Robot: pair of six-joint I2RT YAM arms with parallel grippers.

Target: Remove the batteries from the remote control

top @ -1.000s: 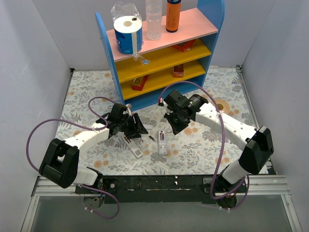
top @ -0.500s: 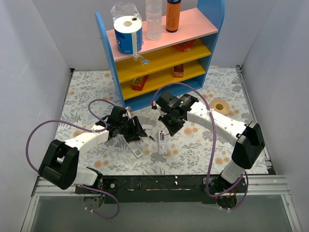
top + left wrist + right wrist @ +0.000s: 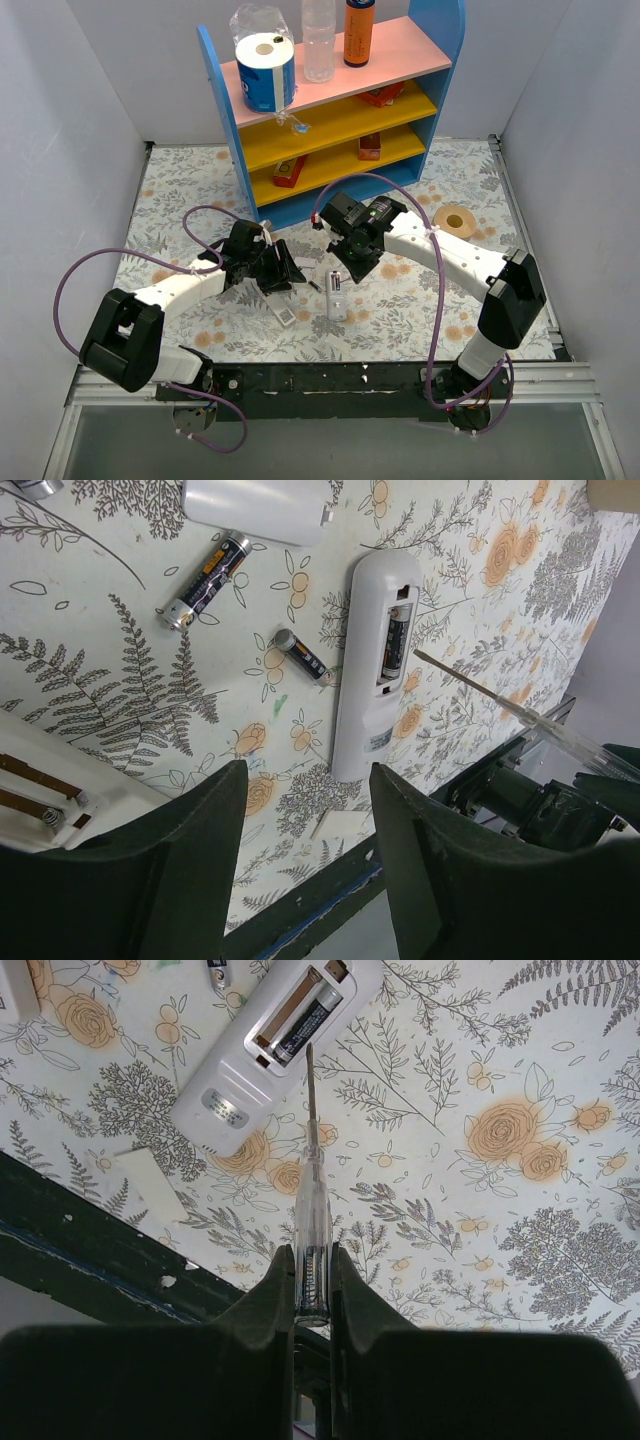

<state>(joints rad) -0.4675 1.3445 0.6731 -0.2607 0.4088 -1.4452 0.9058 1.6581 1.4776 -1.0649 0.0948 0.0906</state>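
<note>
A white remote (image 3: 337, 296) lies face down with its battery bay open; it also shows in the left wrist view (image 3: 375, 660) and the right wrist view (image 3: 270, 1050). One dark battery (image 3: 300, 1025) sits in the bay. Two loose batteries (image 3: 205, 580) (image 3: 303, 656) lie on the mat beside it. My right gripper (image 3: 313, 1255) is shut on a clear-handled screwdriver (image 3: 310, 1200), whose tip is at the edge of the bay. My left gripper (image 3: 305, 780) is open and empty, hovering left of the remote (image 3: 285, 272).
A second white remote (image 3: 283, 310) with an empty bay lies by my left gripper. A white battery cover (image 3: 260, 498) lies beyond the loose batteries. A blue shelf unit (image 3: 330, 120) stands at the back, a tape roll (image 3: 459, 219) at the right.
My right arm has moved left and nearer the remote with the screwdriver in it. My left arm has barely moved.
</note>
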